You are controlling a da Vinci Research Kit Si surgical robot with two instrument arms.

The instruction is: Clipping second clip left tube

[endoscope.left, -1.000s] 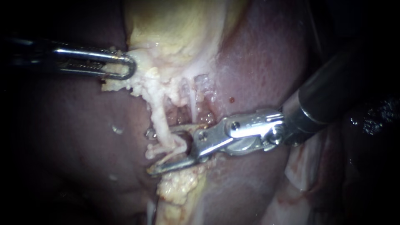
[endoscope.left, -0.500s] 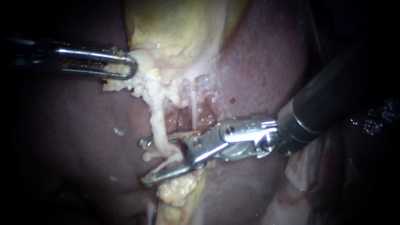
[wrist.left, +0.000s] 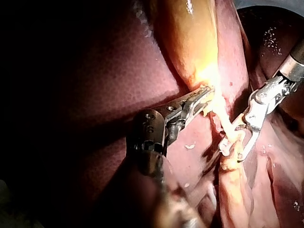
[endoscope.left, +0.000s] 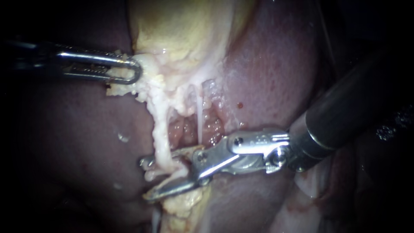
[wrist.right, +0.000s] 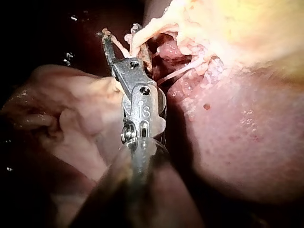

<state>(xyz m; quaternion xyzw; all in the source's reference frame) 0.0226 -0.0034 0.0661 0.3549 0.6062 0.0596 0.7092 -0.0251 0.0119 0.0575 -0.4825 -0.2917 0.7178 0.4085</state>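
The left tube (endoscope.left: pixel 160 129) is a whitish cord running down from the gallbladder (endoscope.left: pixel 181 26). My right instrument (endoscope.left: pixel 146 179) comes in from the right with its jaws open. One jaw lies on each side of the left tube, and both tips reach past it. The left wrist view shows that same instrument (wrist.left: pixel 232 151) straddling the tube (wrist.left: pixel 229 128). In the right wrist view its jaws (wrist.right: pixel 121 35) stand around the pale strand (wrist.right: pixel 142 31). My left instrument (endoscope.left: pixel 129 71) is shut on the gallbladder's fatty edge, also seen from its own wrist camera (wrist.left: pixel 202 95).
A thin white right tube (endoscope.left: pixel 199 116) runs beside the left one, with raw red tissue (endoscope.left: pixel 185 127) between them. Dark red liver (endoscope.left: pixel 267 64) surrounds the site. Yellow fat (endoscope.left: pixel 183 200) lies just below the right instrument's jaws.
My right instrument has slid further left across the left tube, so its upper jaw tip now shows beyond the tube. The left instrument has kept its hold.
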